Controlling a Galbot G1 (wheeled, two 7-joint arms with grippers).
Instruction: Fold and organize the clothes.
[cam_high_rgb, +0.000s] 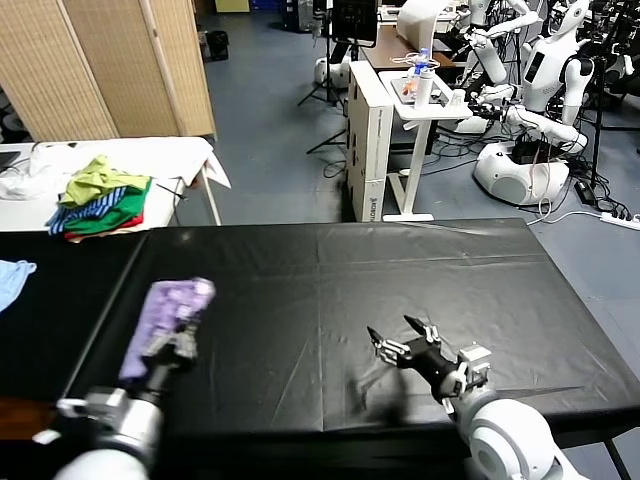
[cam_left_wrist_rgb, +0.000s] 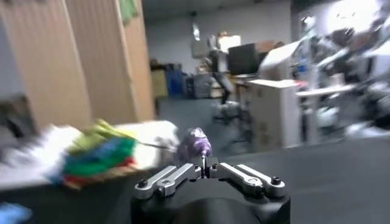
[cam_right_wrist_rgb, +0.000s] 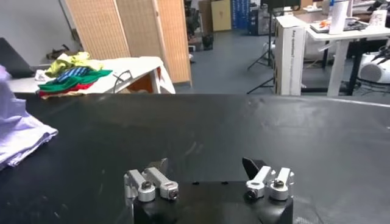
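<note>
Jaws closed, the left gripper pinches the lavender T-shirt, which hangs bunched at the lower left of the head view above the black table. The right gripper hovers wide open, lower centre-right. Folding seems underway; next likely needs a free edge caught.

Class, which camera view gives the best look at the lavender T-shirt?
The head view: the lavender T-shirt hangs bunched above the black table, with the left gripper shut on its near end. The left wrist view shows a blurred bunch; the right wrist view shows one edge.
</note>
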